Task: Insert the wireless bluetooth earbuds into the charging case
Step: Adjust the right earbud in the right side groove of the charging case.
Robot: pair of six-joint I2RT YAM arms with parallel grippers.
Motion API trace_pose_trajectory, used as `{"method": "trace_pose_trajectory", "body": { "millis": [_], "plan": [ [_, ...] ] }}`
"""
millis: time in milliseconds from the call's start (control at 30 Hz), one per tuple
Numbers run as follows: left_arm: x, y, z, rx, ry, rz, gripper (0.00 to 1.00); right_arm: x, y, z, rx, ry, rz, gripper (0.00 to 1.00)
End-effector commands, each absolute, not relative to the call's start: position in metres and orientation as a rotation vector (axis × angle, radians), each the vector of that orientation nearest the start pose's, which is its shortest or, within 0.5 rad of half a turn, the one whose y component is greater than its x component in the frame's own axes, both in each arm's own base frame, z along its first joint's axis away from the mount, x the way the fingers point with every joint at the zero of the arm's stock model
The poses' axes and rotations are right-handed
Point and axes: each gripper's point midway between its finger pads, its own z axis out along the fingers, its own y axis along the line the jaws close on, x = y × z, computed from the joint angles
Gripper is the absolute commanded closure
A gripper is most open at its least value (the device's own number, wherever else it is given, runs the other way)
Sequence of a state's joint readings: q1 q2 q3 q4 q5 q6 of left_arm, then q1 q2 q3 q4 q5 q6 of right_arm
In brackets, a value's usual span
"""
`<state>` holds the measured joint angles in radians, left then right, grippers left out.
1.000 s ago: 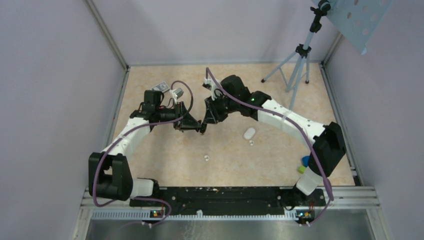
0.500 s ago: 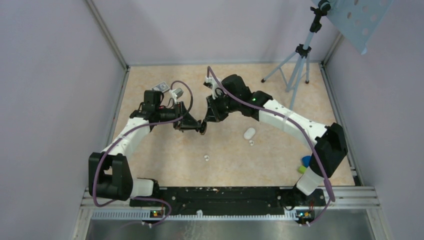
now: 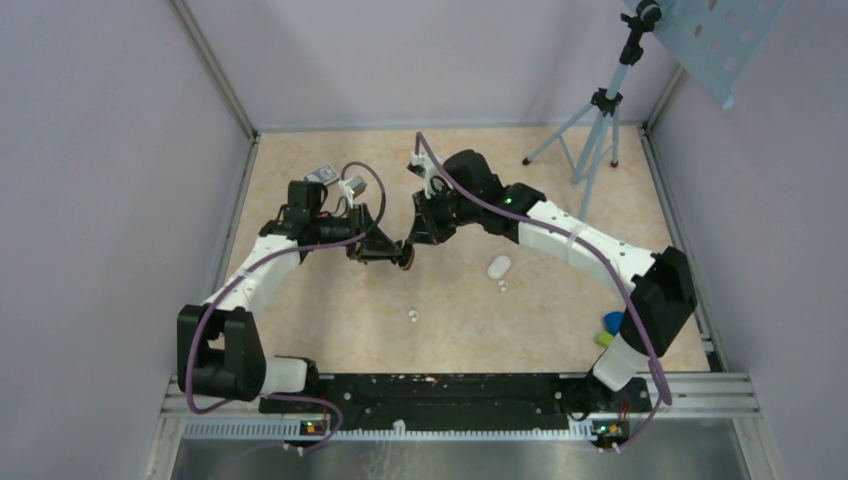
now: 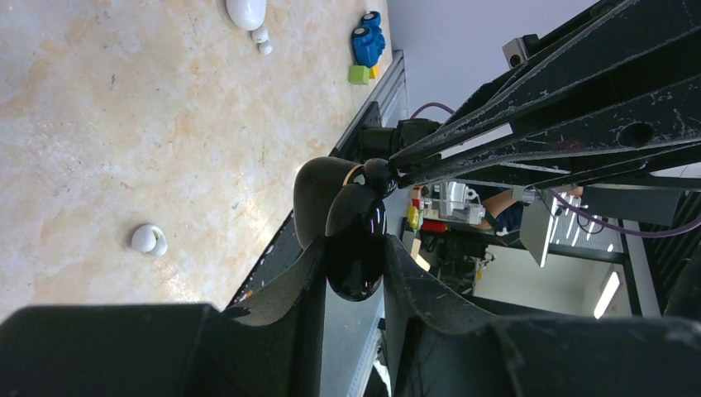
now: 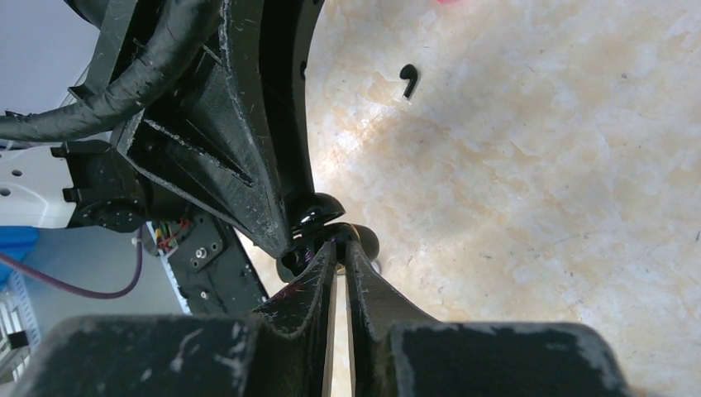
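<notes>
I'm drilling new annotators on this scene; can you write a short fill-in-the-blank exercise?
The left gripper has its jaws ___ on the black object. The ___ charging case lies loose on the table. Outside it lie ___ earbuds.
Missing: shut; white; two.

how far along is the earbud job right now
Done: the black charging case is picked up and open. The far earbud lies beside the white charging case and the near earbud lies apart from it, both outside it.
In hand: the left claw is shut on a glossy black object, and the right claw pinches the same object, the task's open charging case.
Left: pick up the loose black earbud and seat it in the black case.
</notes>
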<state>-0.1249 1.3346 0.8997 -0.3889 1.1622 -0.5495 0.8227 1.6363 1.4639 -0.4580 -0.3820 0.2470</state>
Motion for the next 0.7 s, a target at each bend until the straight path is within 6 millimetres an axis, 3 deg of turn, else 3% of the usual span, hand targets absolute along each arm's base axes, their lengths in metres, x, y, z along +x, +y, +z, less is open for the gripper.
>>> {"method": "trace_pose_trajectory", "body": {
  "millis": [0, 667],
  "plan": [
    [0.248, -0.202, 0.221, 0.166, 2.280, -1.694, 1.00, 0.234, 0.389, 0.240, -0.910, 2.122, 1.051, 0.93],
    [0.249, -0.202, 0.221, 0.171, 2.276, -1.689, 1.00, 0.219, 0.388, 0.248, -0.881, 2.091, 1.126, 0.92]
  ]
}}
